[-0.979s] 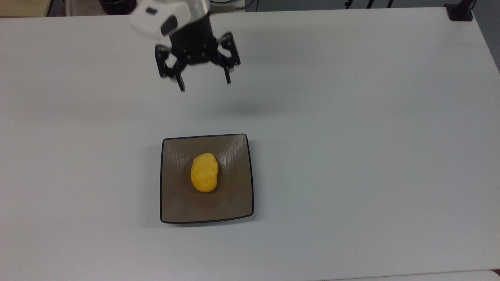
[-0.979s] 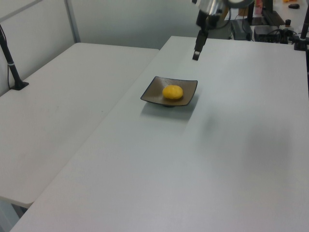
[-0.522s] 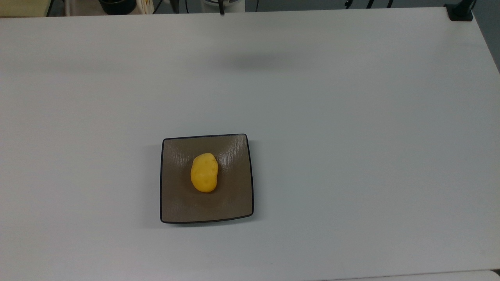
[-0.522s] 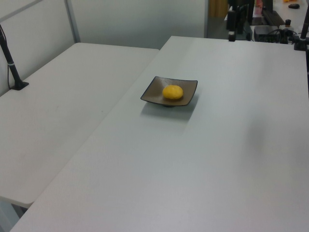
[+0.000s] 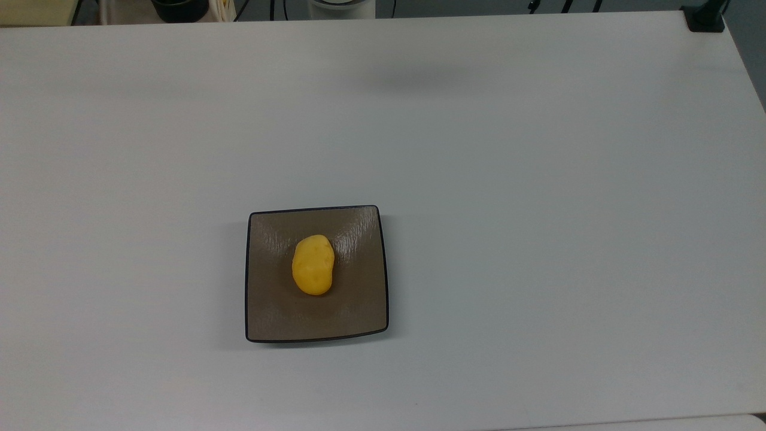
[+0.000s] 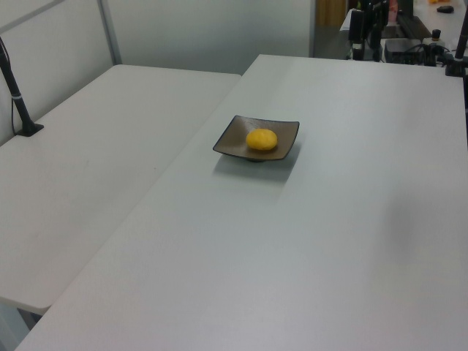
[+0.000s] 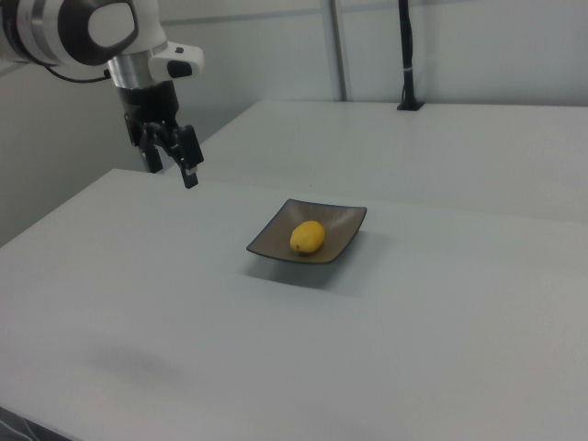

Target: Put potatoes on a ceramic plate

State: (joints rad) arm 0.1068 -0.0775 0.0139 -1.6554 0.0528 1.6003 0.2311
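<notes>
Right view: gripper (image 7: 171, 163) hangs high above the table (image 7: 441, 322), well away from the plate, jaws apart and empty, having pulled back. Potato (image 5: 313, 264) lies mid ceramic plate (image 5: 359, 311); task looks done.

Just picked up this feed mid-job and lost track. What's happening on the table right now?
The potato lies on the ceramic plate, near its middle, with nothing touching it. The gripper hangs in the air above the white table, off to the right view's left of the plate, well apart from it and holding nothing. From how things lie, the placing looks done; the arm is clear of the plate.
</notes>
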